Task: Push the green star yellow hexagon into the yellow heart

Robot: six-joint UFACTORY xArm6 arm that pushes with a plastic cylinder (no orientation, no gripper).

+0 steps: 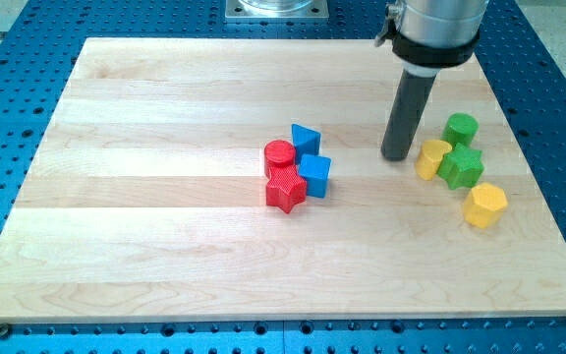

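Broadly, the wooden table (165,246) spans most of the view over a blue perforated base (8,59). No hand is fitted, so no open or closed state applies; the dark rod descends near the table's top right corner, and my tip (396,156) rests just to the left of the yellow heart (432,157). Toward the right edge lies one cluster: the green star (462,167) touches the yellow heart's right side, a green cylinder (461,128) sits just above it, and the yellow hexagon (484,206) lies just below it. Near the table's centre, a red star (285,189), red cylinder (279,154), blue cube (314,174) and blue triangular block (306,139) are packed together.
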